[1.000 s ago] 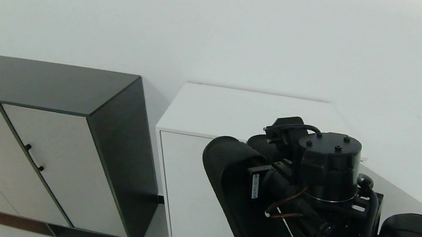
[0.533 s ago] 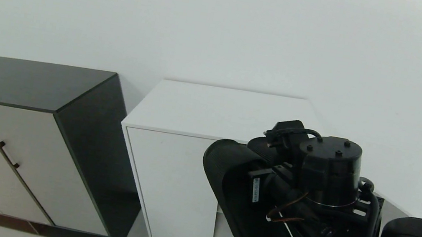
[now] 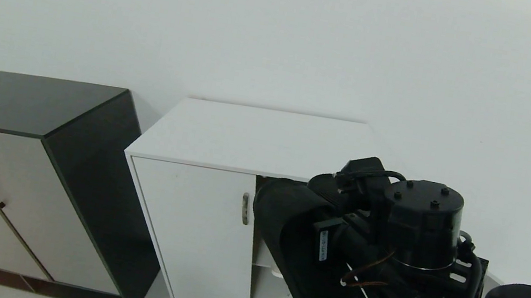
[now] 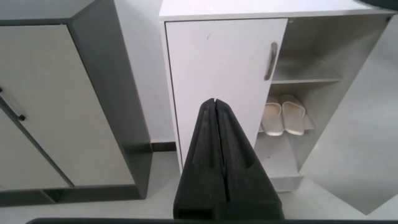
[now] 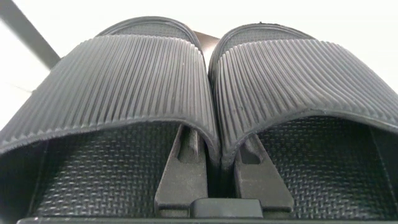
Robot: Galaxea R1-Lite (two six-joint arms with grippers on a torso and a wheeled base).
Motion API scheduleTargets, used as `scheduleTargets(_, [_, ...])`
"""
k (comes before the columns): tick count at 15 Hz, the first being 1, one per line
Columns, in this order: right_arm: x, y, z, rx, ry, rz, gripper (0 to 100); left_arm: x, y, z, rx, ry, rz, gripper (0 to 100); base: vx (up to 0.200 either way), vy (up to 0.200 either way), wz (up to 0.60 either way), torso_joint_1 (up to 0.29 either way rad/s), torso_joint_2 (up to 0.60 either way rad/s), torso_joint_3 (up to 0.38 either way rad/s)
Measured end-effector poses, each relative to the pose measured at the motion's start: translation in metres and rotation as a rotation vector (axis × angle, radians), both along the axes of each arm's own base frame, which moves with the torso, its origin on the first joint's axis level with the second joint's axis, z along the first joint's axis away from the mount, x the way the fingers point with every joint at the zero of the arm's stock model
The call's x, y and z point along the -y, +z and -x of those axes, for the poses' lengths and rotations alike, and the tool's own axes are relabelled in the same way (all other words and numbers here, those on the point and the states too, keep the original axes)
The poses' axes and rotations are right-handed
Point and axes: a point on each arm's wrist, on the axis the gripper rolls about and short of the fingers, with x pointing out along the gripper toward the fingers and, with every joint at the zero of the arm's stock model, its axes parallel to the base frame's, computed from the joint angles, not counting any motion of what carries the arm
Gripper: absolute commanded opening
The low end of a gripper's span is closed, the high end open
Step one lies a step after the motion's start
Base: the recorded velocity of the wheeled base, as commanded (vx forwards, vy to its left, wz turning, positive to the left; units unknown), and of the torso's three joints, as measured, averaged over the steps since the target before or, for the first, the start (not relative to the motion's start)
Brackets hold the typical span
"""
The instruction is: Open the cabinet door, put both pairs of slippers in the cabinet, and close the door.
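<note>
Fig. My right gripper (image 5: 217,155), clamped on the touching straps of the black slippers (image 3: 315,274), holds them before the white cabinet (image 3: 251,139), its right bay open; long soles may strike the shelf (image 4: 308,78) or closed door (image 3: 193,233) and twist loose.

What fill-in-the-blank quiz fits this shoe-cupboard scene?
The right tool grips a pair of ribbed rubber slippers coloured ____.
The white wooden cabinet already holds ____ pale slippers.
The left tool is shut, holding ____.
Missing words: black; two; nothing.
</note>
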Motion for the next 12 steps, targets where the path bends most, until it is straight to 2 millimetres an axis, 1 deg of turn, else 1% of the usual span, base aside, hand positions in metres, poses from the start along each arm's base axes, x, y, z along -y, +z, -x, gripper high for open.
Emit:
scheduleTargets(10, [0.0023,-0.0038,0.0001,0.002,0.004,0.008,0,0.0000,0.0000,0.0000,0.000,0.001,0.000,0,0.000,0.000,0.00,0.000,0.00,0.000])
scheduleTargets(12, [0.0021,-0.0043,0.0003,0.002,0.006,0.011,0,0.0000,0.0000,0.0000,0.000,0.001,0.000,0,0.000,0.000,0.00,-0.090,0.18,0.119])
